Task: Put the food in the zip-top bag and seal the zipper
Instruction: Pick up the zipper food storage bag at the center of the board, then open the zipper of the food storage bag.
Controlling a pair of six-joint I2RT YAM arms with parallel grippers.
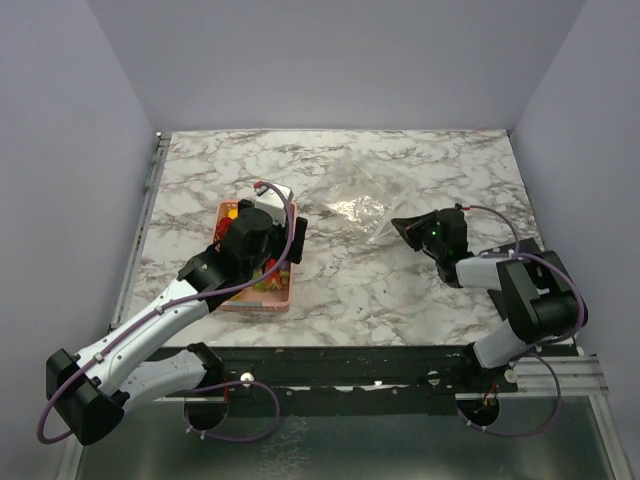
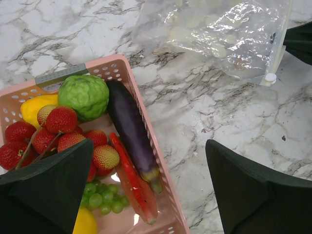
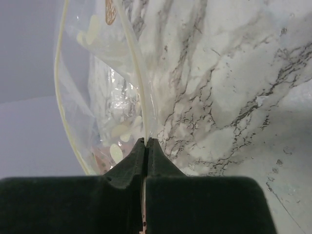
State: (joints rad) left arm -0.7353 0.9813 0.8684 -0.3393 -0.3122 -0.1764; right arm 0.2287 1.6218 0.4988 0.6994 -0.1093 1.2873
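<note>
Closest is my right gripper (image 3: 146, 146), pinched tight on the zipper (image 3: 140, 87), which runs straight away from me. The zip-top bag (image 1: 362, 205) lies on the table (image 1: 450, 170), its mouth toward that gripper, lips parted. My left gripper (image 2: 148, 161) hangs spread wide over the pink basket (image 2: 171, 200) and hides some red berries (image 2: 61, 119). The food sits inside; the eggplant (image 2: 129, 129) lies along one wall, and the green fruit (image 2: 84, 96) covers part of the yellow fruit (image 2: 34, 105).

The top camera looked down from high behind over the whole desk (image 1: 400, 290). Wrist cameras looked closely past the left pincer (image 2: 148, 146) and right pincer (image 3: 146, 146); all shared the zip-top bag (image 1: 362, 208).
</note>
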